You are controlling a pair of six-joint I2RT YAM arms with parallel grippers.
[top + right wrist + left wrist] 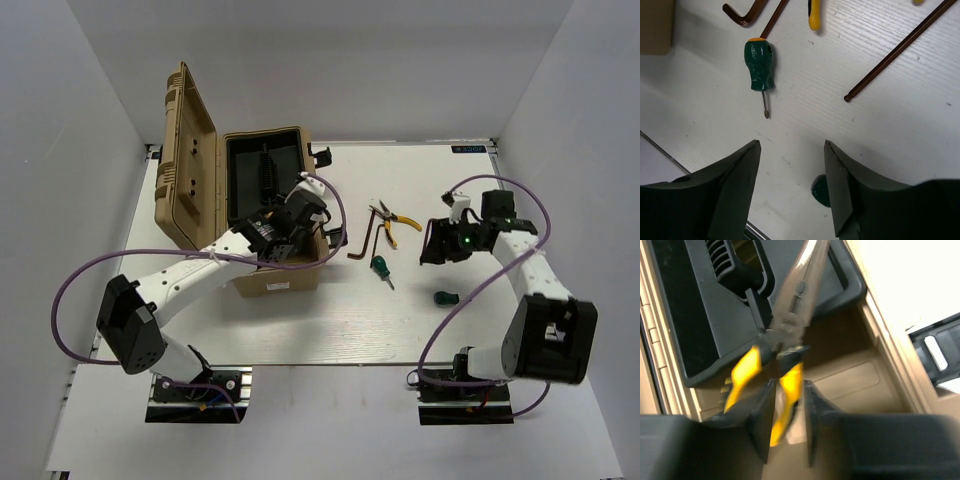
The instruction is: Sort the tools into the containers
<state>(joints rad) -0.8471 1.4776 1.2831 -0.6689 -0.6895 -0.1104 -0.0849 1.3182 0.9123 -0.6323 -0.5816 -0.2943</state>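
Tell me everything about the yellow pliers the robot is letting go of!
The pliers have a long, thin silvery nose, a dark pivot and yellow-and-black handles that look rubbery. The handles are spread apart. The left claw is letting go of one yellow handle between its dark fingers, and the other handle sticks out free. The pliers are over the open tan toolbox, nose pointing across its black tray. The picture is blurry, so finer details are lost.

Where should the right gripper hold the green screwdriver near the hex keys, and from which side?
Probably by the fat handle of the green screwdriver, from straight above, closing across its width. It lies flat with bare table along both long sides; its shaft is short and thin.
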